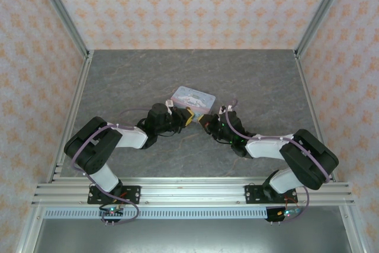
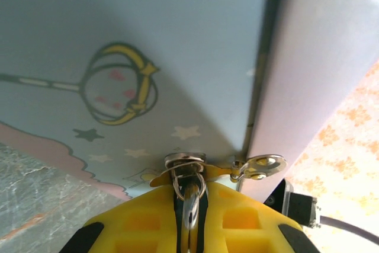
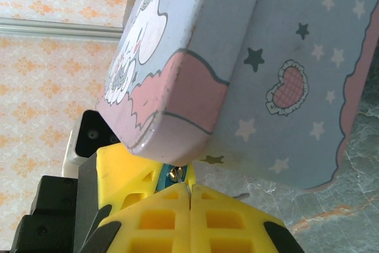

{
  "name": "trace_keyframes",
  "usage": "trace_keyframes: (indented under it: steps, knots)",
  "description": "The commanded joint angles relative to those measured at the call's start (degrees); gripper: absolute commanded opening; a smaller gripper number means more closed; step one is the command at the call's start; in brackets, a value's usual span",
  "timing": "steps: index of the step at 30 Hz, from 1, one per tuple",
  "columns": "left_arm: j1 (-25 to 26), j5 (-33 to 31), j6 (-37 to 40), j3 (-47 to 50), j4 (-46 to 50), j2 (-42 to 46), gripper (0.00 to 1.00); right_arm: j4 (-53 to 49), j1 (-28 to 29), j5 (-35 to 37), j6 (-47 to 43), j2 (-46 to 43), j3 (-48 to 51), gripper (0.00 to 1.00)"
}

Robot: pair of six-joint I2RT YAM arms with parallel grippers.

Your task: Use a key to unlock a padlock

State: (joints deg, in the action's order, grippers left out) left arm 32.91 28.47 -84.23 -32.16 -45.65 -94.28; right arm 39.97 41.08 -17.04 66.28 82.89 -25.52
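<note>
Pincers meet tip to tip at a corner of the tin. The left pincer is pinched narrow on the padlock, with metal showing between its yellow fingers. The right pincer is closed tight on the key, a thin sliver at its tips, right beside the padlock. Grey desk lies under them.

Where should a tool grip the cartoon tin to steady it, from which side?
Likely the two long side walls, pinched across the short width from above at its left end: the tin lies lid-up, and left tool and right tool crowd its near edge.
</note>
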Motion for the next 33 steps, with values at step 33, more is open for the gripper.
trace_keyframes:
  steps: [33]
  knots:
    - [2.0, 2.0, -2.4, -2.1, -4.4, 5.2, 0.00, 20.6, -1.9, -2.1, 13.7, 11.7, -1.3, 0.00]
